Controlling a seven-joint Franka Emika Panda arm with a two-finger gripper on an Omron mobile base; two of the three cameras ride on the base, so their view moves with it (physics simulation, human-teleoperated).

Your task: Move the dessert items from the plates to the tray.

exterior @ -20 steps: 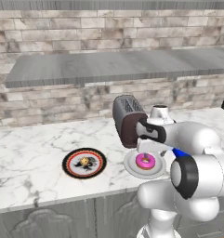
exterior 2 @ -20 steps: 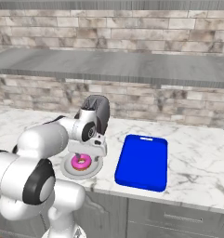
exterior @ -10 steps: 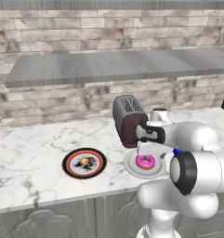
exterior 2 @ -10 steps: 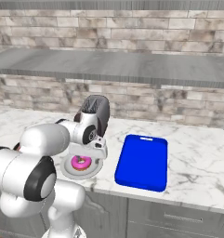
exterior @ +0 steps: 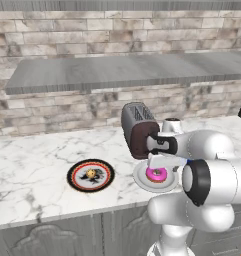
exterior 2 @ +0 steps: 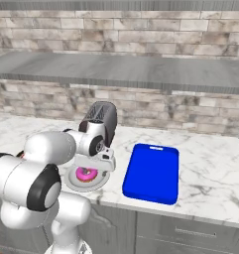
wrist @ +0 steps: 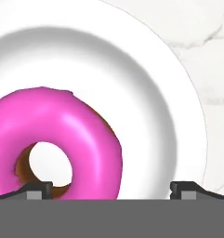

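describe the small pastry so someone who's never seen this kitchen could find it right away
On the marble counter, left of the brown toaster, lies a black-rimmed plate with a red ring. The pastry is the small yellow-brown lump at its centre. Unlike the pink doughnut on the plain white plate nearby, it is tiny and has no icing.

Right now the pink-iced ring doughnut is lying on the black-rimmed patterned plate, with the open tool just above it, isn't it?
Not quite: the pink-iced ring doughnut lies on the plain pale grey-white round plate, as the hand view shows. The black-rimmed patterned plate holds the small yellow-brown pastry lump. The rest holds: the open tool is just above the doughnut.
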